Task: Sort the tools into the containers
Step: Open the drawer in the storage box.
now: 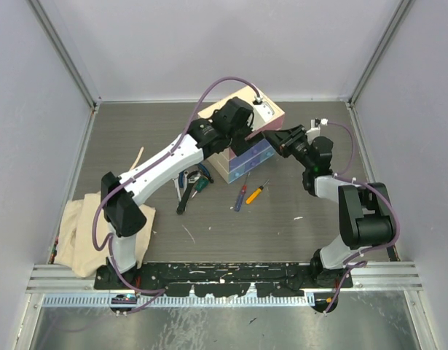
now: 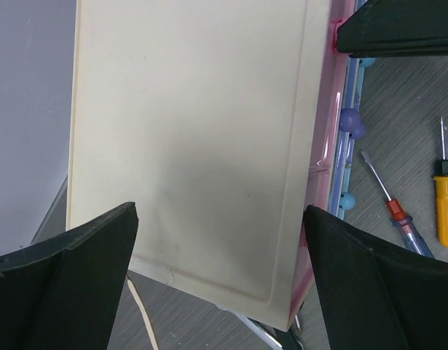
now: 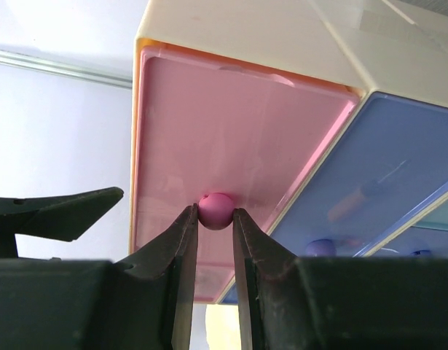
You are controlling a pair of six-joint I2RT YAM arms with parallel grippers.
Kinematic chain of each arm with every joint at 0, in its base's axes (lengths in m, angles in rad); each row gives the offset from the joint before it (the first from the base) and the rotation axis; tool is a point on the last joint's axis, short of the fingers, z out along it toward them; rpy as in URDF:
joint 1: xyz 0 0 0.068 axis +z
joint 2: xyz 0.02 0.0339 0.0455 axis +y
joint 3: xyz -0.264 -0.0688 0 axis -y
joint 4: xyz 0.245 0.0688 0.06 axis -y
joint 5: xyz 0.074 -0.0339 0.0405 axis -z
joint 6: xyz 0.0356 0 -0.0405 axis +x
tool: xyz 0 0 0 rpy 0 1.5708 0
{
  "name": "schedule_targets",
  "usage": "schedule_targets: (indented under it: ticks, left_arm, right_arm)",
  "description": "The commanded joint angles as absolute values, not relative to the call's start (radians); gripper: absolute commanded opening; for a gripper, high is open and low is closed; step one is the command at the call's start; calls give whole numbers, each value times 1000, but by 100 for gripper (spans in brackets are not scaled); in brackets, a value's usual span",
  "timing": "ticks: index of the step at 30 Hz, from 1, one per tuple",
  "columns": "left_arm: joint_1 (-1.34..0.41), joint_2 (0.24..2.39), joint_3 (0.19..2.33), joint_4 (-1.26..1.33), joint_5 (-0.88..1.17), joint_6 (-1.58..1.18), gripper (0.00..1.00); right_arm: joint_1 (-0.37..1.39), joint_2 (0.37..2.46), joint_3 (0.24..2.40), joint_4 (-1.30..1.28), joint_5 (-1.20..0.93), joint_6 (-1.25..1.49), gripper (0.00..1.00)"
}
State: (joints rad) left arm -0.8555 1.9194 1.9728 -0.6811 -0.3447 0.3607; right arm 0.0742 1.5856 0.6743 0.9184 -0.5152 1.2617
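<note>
Pinching the knob (image 3: 215,210) of the pink drawer (image 3: 209,124), right fingers (image 3: 181,277) face the chest (image 2: 187,146); left fingers (image 2: 63,284) hang spread over its top, two screwdrivers (image 2: 446,208) nearby.

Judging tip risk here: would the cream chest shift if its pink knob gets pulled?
Likely light: the chest looks like thin plastic, so it may slide. The pink knob sits on the top drawer, so pulling could tip it.

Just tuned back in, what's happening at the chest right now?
The right gripper is pinched on the knob of the pink drawer. The left gripper hangs wide open over the top of the chest. The screwdrivers and pliers lie on the table, not yet sorted.
</note>
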Motion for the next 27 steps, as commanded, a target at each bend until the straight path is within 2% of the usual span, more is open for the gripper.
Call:
schedule_targets:
  ticks: [1, 10, 14, 27]
  left_arm:
    - [-833, 1917, 2038, -668, -384, 326, 95]
    - [-826, 1962, 2089, -706, -356, 278, 93]
    - [-815, 1991, 2143, -742, -343, 248, 88]
    - [-804, 2003, 2153, -747, -322, 220, 88]
  right_arm:
    - [60, 1521, 644, 916, -503, 1227, 0]
    - [64, 1465, 562, 946, -511, 1244, 0]
    - [65, 1422, 520, 947, -515, 1254, 0]
    - [66, 1218, 425, 803, -481, 1214, 0]
